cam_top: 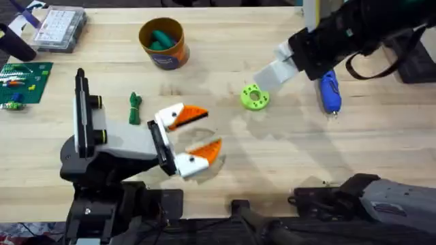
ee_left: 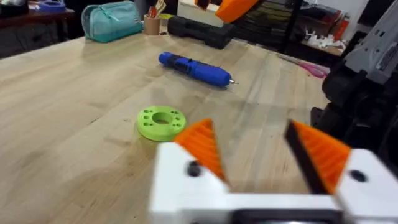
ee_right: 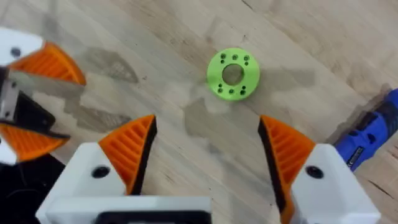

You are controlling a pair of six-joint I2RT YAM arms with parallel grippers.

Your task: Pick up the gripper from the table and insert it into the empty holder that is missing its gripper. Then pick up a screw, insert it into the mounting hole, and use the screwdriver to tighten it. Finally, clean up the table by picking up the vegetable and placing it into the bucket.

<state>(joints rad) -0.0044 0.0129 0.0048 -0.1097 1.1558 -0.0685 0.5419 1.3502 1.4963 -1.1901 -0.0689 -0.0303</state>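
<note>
On the pale plank wooden table, a small dark green knobbly vegetable piece is seen left of centre in the overhead frame, with the orange-yellow round bucket above it, already holding green pieces. Just right of the vegetable, the left gripper is held with its white, orange-padded fingers spread apart and empty. Further right lie a lime-green round disc with a centre hole and the bright blue pen-shaped screwdriver. The right gripper is also seen apart and empty, above the disc. If cleanup is the step in hand, the pod should probably be approached from above, straddled across its narrow width, and clamped gently.
</note>
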